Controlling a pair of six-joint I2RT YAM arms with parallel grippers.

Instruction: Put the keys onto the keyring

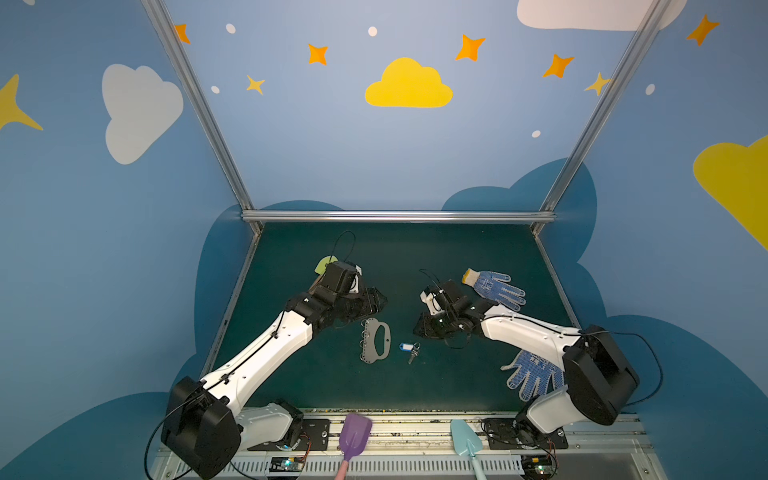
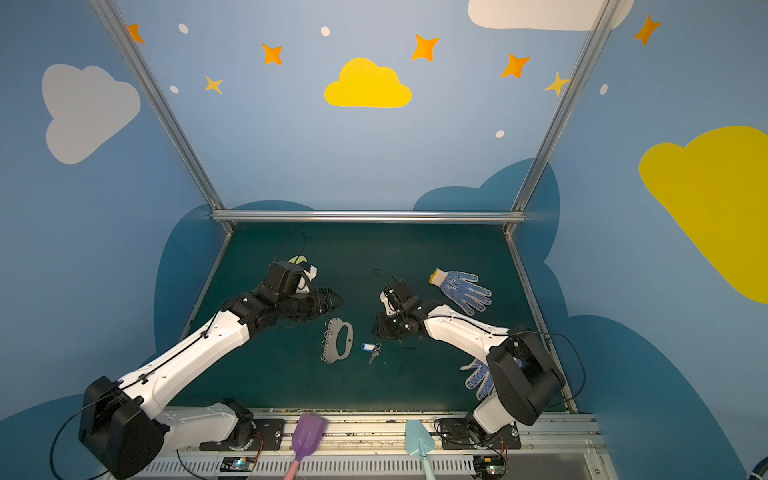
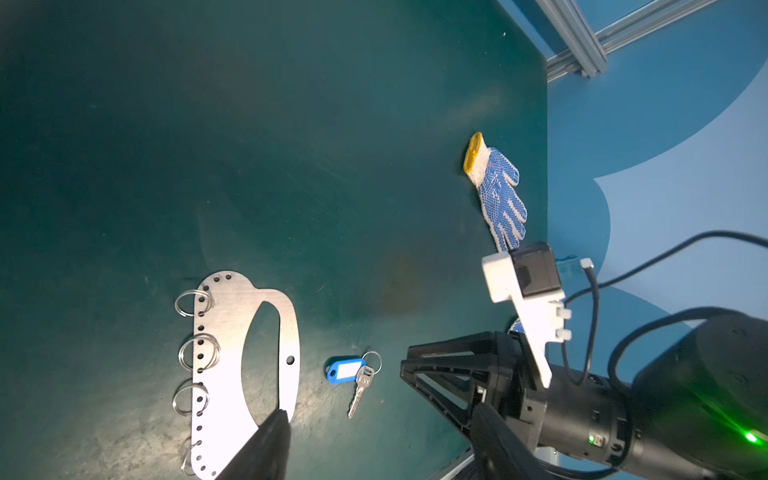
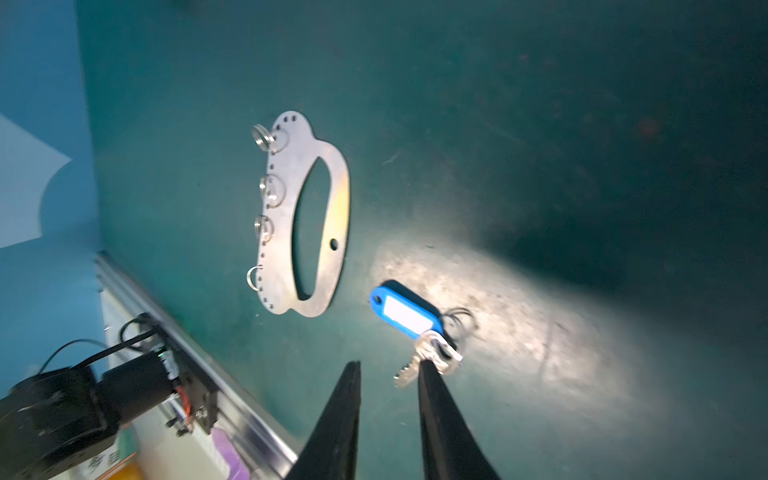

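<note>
The dark green table (image 1: 415, 257) carries everything. The left arm (image 1: 266, 353) and the right arm (image 1: 523, 332) both reach in towards its middle. Two blue-dotted work gloves lie on the right side, one (image 1: 496, 286) flat further back and one (image 1: 534, 372) partly under the right arm.

In the middle the keyring (image 3: 220, 374), a flat grey plate with a big oval cutout, lies flat on the table. Four small metal rings (image 3: 194, 302) sit in the row of holes along one edge. Just beside it, apart from it and not touching, lie the keys (image 3: 362, 384) with their blue plastic tag (image 3: 345, 370) and thin split ring (image 3: 372, 361).

The left gripper (image 1: 380, 300) hangs behind the plate. In its wrist view the dark fingers (image 3: 272, 440) stand wide apart with nothing between them. The right gripper (image 4: 388, 365) is low over the keys, with its jaws parted and empty. One fingertip overlaps the key heads in the wrist view, but I cannot tell whether it touches them.

By my reading, the task has hardly begun, since nothing is picked up or joined. The keys have yet to be grasped, the plate steadied, and the split ring worked onto one of the plate's rings or holes.
</note>
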